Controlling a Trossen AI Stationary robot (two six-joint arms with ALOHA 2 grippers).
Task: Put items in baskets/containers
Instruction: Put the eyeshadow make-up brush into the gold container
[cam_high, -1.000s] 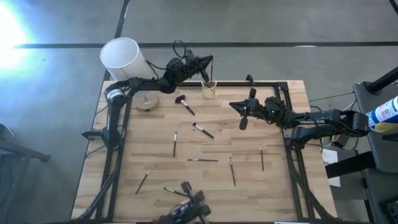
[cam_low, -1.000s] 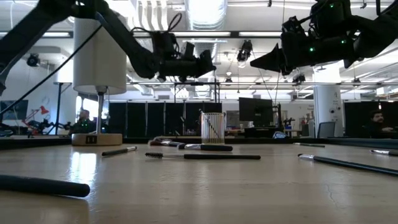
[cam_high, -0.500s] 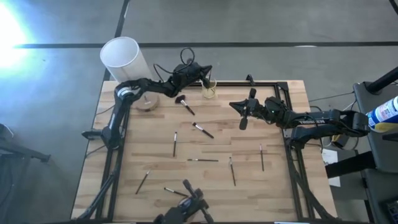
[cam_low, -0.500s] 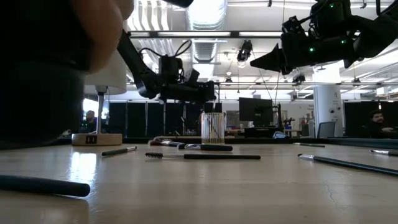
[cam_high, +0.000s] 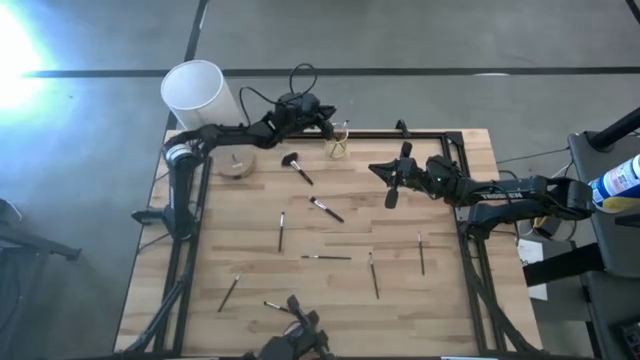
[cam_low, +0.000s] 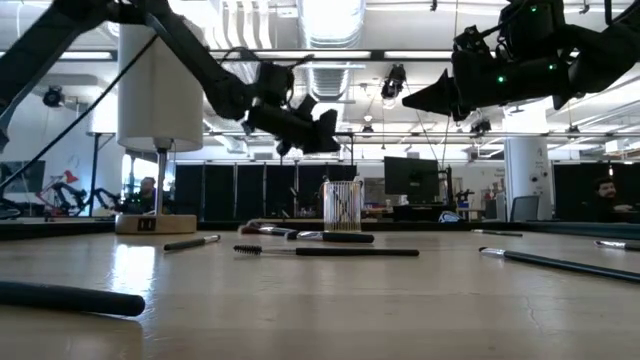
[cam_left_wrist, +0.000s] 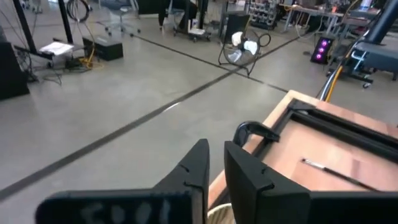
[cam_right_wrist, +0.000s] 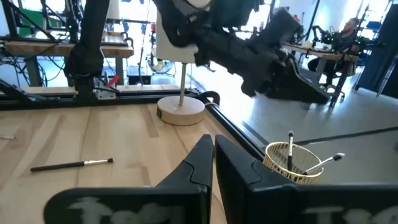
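The gold wire cup (cam_high: 337, 146) stands at the table's far edge. In the right wrist view the cup (cam_right_wrist: 292, 165) holds two brushes, one upright (cam_right_wrist: 290, 146) and one leaning (cam_right_wrist: 324, 161). My left gripper (cam_high: 328, 122) hovers just left of and above the cup; its fingers (cam_left_wrist: 215, 163) are slightly apart with nothing between them. Several thin dark brushes lie flat on the wood, among them a bushy-headed one (cam_high: 296, 166) and others (cam_high: 326, 209) (cam_high: 326, 257) (cam_high: 420, 253). My right gripper (cam_high: 373, 168) hangs shut above the table's right half, holding nothing.
A big white cylinder (cam_high: 198, 92) on a round wooden base (cam_high: 236, 165) stands at the far left corner. A black frame rail (cam_high: 455, 135) runs along the far and right edges, with a clamp (cam_high: 400, 128) beside the cup. People sit in the room beyond.
My left gripper sank toward the cup's rim, its nose now slanting down at the cup. My right arm kept still.
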